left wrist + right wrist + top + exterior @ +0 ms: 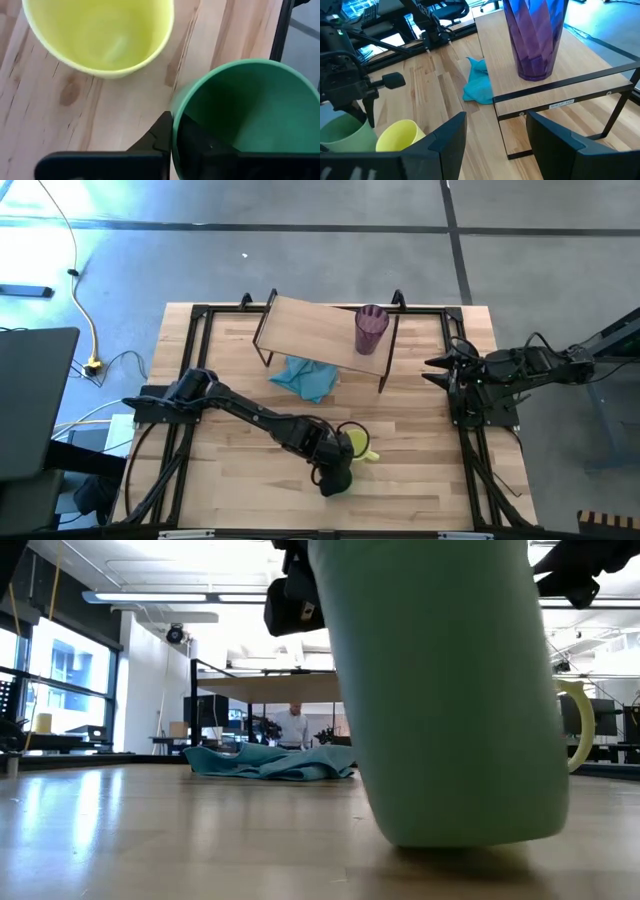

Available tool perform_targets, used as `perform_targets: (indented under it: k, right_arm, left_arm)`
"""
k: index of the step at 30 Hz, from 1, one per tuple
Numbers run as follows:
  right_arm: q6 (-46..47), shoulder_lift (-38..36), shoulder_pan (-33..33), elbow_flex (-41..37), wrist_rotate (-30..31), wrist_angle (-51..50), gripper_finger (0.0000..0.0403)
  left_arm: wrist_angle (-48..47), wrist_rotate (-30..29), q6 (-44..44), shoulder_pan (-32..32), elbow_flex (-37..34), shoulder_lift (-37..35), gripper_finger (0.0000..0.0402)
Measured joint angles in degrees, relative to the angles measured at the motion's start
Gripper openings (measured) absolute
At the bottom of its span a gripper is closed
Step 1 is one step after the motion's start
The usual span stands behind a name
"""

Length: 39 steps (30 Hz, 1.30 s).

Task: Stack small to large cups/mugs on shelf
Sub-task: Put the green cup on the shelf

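Note:
The green cup (450, 690) is held just off the table near the table's near edge, and my left gripper (172, 137) is shut on its rim. In the high view my left gripper (335, 470) hides the cup. The yellow mug (357, 443) stands on its base just beyond it, handle (580, 725) showing behind the green cup. The purple tumbler (535, 35) stands upright on the shelf (320, 328) near its right end. My right gripper (495, 145) waits open at the table's right side, touching nothing. My left gripper holds the green cup by its rim (176, 112), one finger (197, 142) inside the cup and one finger (159, 134) outside against the wall. The fingers come from above, pointing down. The cup is tilted a little with its base (460, 838) just off the table.
A crumpled blue cloth (305, 377) lies on the table under the shelf's front edge. Dark frame rails (190, 370) run along the table's sides. Bare tabletop lies between the cups and the shelf. A person (293, 725) shows far behind the table.

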Motion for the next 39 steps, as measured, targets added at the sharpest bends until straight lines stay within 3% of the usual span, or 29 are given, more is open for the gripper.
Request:
perform_targets:
  k: [17,30,39]
  right_arm:
    - [0.00,0.00,-0.02,0.00,0.02,-1.60,0.0197]
    - [0.11,0.00,-0.02,0.00,0.31,-1.55,0.0197]
    - [0.70,0.00,-0.01,0.00,0.33,-1.53,0.0197]
  left_arm:
    - [-22.22,-0.01,3.23,2.80,-0.01,-7.57,0.0002]
    - [-27.81,-1.70,7.16,10.78,-0.01,-15.31,0.0001]
    - [-31.51,-1.74,8.77,17.49,0.75,-16.67,0.0000]
